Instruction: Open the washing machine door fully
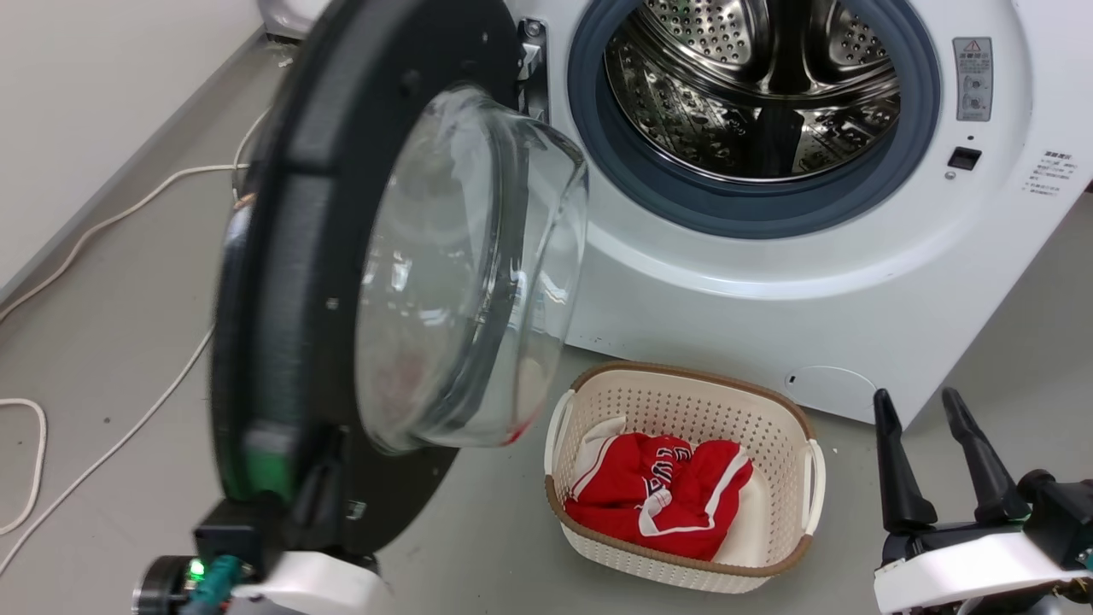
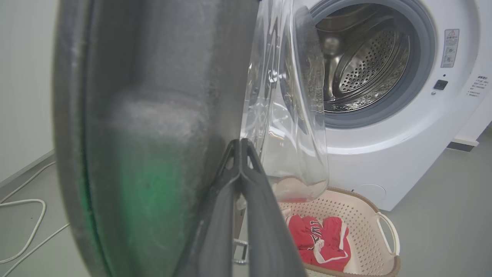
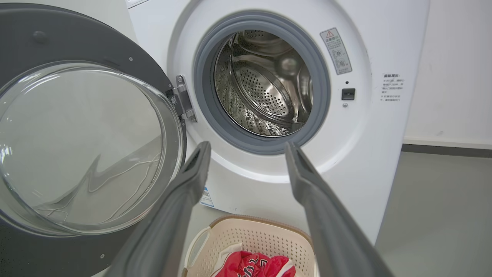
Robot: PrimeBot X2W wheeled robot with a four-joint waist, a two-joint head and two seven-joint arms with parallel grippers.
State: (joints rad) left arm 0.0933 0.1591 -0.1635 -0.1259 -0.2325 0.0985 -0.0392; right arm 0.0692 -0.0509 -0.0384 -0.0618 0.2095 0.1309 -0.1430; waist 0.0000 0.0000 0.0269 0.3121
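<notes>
Left gripper point(image 2: 240, 148) has its fingers pressed together, right up at the lower rim of the washing machine door point(image 1: 290, 256) (which stands wide, well clear of the drum). Right gripper point(image 1: 915, 401) is spread and empty, near the basket point(image 1: 675, 401) on the floor.

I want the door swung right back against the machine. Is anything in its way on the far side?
Nothing visible blocks it. Behind the door there is open floor with white cables lying flat, below its swing. The basket sits on the glass side, away from that path.
</notes>
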